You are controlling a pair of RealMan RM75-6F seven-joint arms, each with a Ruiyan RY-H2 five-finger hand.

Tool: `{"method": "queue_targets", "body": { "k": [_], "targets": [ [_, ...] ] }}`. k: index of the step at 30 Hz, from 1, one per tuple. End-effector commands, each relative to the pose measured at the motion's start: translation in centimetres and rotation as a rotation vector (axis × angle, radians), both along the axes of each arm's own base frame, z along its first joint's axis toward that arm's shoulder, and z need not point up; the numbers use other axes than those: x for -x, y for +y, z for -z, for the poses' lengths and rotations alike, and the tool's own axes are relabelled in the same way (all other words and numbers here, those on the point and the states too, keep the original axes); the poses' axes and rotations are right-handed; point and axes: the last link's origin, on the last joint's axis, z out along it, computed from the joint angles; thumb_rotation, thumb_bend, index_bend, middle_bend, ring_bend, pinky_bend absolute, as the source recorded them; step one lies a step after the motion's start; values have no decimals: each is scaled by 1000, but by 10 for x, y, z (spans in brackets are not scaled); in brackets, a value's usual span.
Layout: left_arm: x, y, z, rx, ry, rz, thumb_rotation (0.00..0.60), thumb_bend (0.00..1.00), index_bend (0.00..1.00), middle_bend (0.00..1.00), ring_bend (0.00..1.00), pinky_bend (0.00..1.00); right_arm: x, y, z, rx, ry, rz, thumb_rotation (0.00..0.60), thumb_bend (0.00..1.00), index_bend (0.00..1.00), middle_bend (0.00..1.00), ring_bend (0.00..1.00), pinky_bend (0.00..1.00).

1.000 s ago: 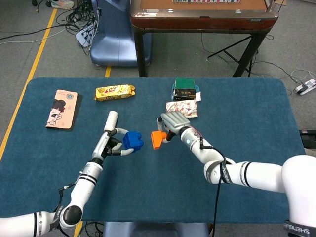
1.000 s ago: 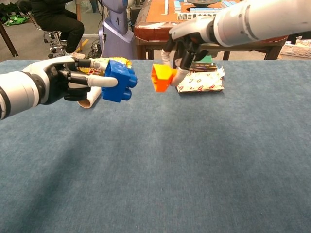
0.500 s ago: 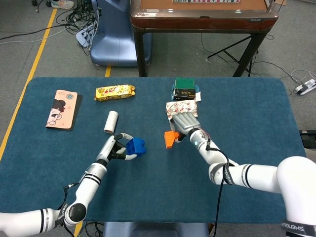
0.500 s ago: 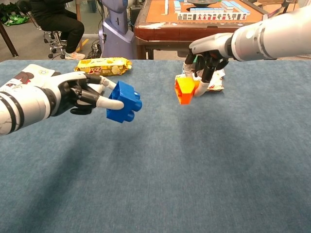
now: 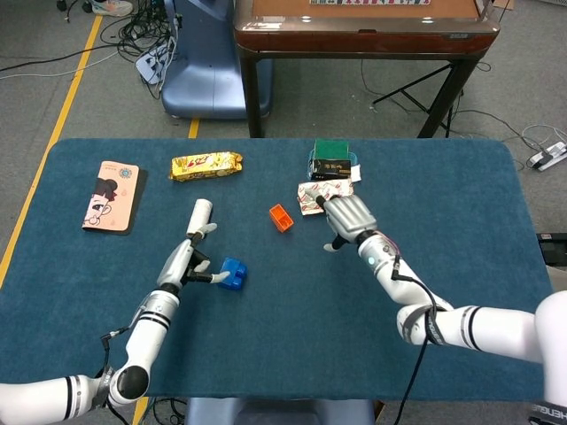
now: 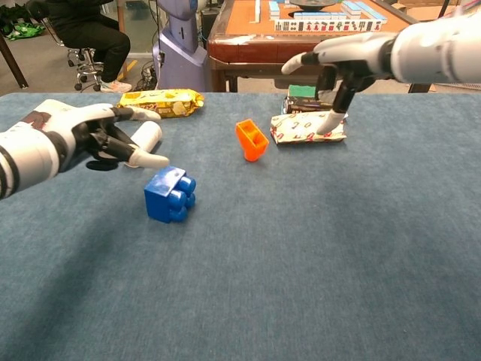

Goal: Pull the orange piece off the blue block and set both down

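Note:
The blue block (image 5: 233,274) (image 6: 169,195) lies on the blue tabletop, just right of my left hand (image 5: 188,262) (image 6: 96,140). That hand holds nothing and its fingers are spread, one fingertip close to the block. The orange piece (image 5: 281,217) (image 6: 252,140) rests on the table by itself, apart from the block. My right hand (image 5: 347,218) (image 6: 342,66) hovers to the right of the orange piece with fingers apart and nothing in it.
A white cylinder (image 5: 199,215) (image 6: 146,138) lies behind my left hand. A yellow snack bar (image 5: 205,165) (image 6: 160,102), a patterned packet (image 6: 308,127), a green-and-black box (image 5: 331,158) and a pink card (image 5: 112,195) sit along the far side of the table (image 5: 461,212).
Both hands have let go. The blue block dropped to the table by my left hand; the orange piece now lies on the table, and my right hand moved away to the right.

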Motion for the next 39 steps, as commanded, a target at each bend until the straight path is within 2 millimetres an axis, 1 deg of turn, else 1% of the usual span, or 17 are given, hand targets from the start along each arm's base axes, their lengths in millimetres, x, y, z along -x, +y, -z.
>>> {"method": "queue_targets", "body": {
  "k": [1, 2, 3, 4, 5, 7, 8, 10, 12, 14, 17, 19, 22, 26, 28, 33, 39],
  "targets": [
    [22, -8, -23, -76, 237, 90, 600, 0, 144, 734, 904, 1000, 20, 14, -26, 64, -7, -16, 600, 0, 0, 559, 789, 862],
    [27, -10, -28, -88, 282, 103, 600, 0, 137, 614, 833, 999, 25, 18, -33, 79, -7, -19, 600, 0, 0, 494, 708, 824],
    [33, -14, -35, -100, 335, 113, 600, 0, 131, 547, 782, 989, 31, 23, -41, 99, -10, -21, 600, 0, 3, 461, 664, 809],
    [38, -16, -40, -105, 372, 116, 600, 0, 120, 435, 686, 951, 37, 27, -47, 113, -15, -22, 600, 0, 15, 411, 591, 786],
    [45, -20, -48, -114, 419, 116, 600, 0, 112, 332, 597, 895, 44, 32, -54, 125, -24, -25, 600, 0, 29, 373, 538, 761],
    [56, -26, -58, -136, 490, 112, 600, 0, 102, 143, 453, 769, 56, 42, -64, 133, -48, -30, 600, 0, 60, 308, 448, 691],
    [63, -30, -65, -147, 529, 109, 600, 0, 99, 68, 391, 707, 65, 48, -70, 140, -61, -32, 600, 0, 74, 277, 401, 645],
    [73, -37, -74, -146, 553, 98, 600, 0, 97, 11, 305, 616, 79, 58, -80, 155, -69, -41, 600, 2, 87, 240, 339, 568],
    [86, -46, -85, -126, 567, 82, 600, 0, 96, 0, 221, 517, 94, 68, -90, 189, -78, -52, 600, 8, 110, 218, 296, 485],
    [100, -54, -99, -111, 596, 62, 600, 0, 96, 0, 170, 450, 107, 79, -98, 224, -103, -55, 600, 9, 131, 215, 283, 440],
    [116, -65, -117, -108, 637, 31, 600, 0, 97, 0, 130, 396, 121, 94, -109, 259, -135, -53, 600, 9, 161, 215, 276, 396],
    [125, -73, -132, -115, 659, 6, 600, 0, 97, 0, 122, 382, 131, 104, -117, 293, -140, -52, 600, 9, 174, 215, 276, 382],
    [135, -87, -151, -125, 693, -16, 600, 0, 98, 0, 119, 373, 144, 118, -126, 339, -144, -28, 600, 9, 197, 227, 276, 381],
    [144, -103, -173, -155, 733, -33, 600, 0, 88, 75, 121, 373, 163, 136, -132, 377, -110, 4, 600, 9, 212, 245, 276, 380],
    [147, -111, -179, -153, 746, -51, 600, 0, 79, 93, 125, 373, 170, 142, -133, 387, -91, 22, 600, 9, 212, 245, 276, 380],
    [154, -128, -191, -158, 812, -74, 600, 0, 81, 97, 127, 373, 188, 155, -132, 397, -86, 62, 600, 8, 213, 245, 276, 381],
    [162, -146, -196, -163, 845, -106, 600, 0, 83, 97, 127, 373, 198, 165, -133, 427, -82, 75, 600, 9, 222, 245, 276, 381]
  ]
}}
